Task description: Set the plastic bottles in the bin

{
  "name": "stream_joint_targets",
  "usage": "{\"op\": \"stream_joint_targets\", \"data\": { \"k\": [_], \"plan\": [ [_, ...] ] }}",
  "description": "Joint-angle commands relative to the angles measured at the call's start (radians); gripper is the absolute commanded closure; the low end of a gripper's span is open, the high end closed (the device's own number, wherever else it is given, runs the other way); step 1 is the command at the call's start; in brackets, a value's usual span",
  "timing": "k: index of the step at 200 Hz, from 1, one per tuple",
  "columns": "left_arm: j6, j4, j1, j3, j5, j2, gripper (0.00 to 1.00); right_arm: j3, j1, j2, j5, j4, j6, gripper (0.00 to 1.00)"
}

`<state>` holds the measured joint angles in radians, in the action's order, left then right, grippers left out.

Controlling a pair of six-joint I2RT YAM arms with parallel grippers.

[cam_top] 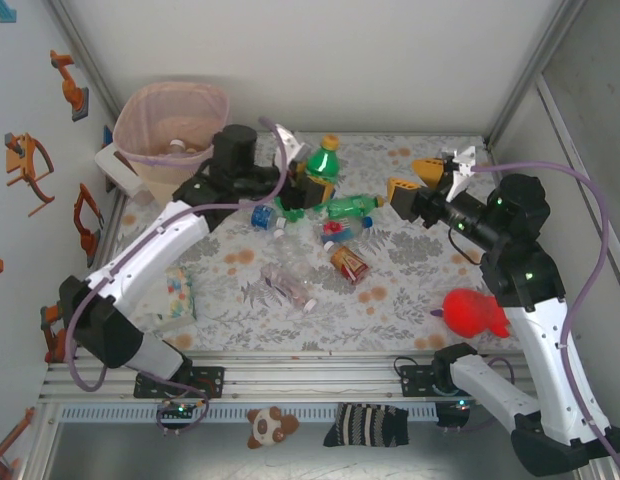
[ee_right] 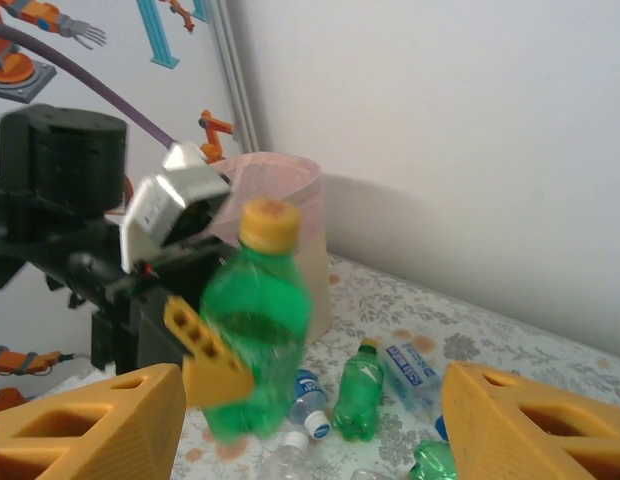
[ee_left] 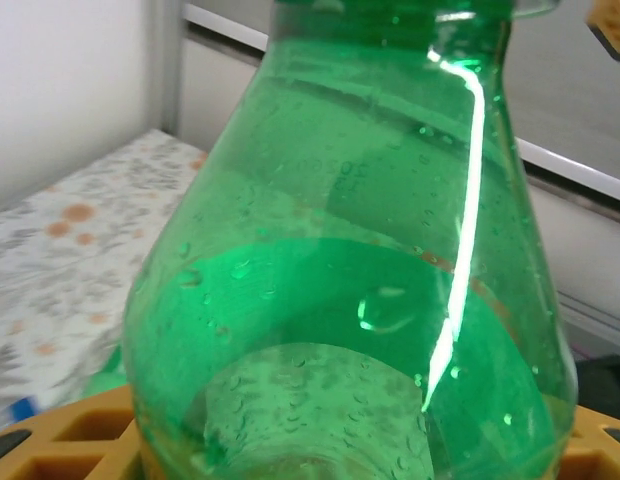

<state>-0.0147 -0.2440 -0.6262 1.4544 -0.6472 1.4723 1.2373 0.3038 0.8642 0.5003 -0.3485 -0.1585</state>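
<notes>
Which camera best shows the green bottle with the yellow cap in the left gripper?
The right wrist view: the green bottle shows upright, cap and body together. From the top external camera the bottle looks small; in the left wrist view the bottle is too close, cap cut off.

the green bottle (ee_left: 350, 300) overruns the left wrist view at 12 and 6 o'clock, hiding most of the left gripper (ee_left: 340, 455). from the right wrist its body is blurred. overhead, labels on the bottle pile (cam_top: 320, 230) are too small to read.
</notes>
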Motion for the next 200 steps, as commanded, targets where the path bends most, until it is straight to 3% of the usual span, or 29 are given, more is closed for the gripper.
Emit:
{"op": "stream_joint_targets", "data": {
  "k": [1,66,102,153,200],
  "plan": [
    [0.001,-0.088,0.092,0.051,0.022,-0.065,0.45,0.021,0.006,-0.01,-0.022,0.002,0.012,0.33],
    [-0.058,-0.239,0.422,0.193,-0.003,-0.062,0.46,0.023,0.006,-0.004,-0.014,0.0,0.007,0.34],
    [-0.225,-0.175,0.58,0.26,-0.037,0.003,0.49,0.024,0.006,0.0,-0.017,0.003,0.003,0.34],
    [-0.475,-0.022,0.646,0.283,0.062,0.102,0.51,0.017,0.006,-0.005,-0.02,0.003,-0.012,0.35],
    [-0.793,0.034,0.634,0.291,0.346,0.178,0.54,0.008,0.006,-0.014,-0.034,-0.005,-0.018,0.35]
  ]
}}
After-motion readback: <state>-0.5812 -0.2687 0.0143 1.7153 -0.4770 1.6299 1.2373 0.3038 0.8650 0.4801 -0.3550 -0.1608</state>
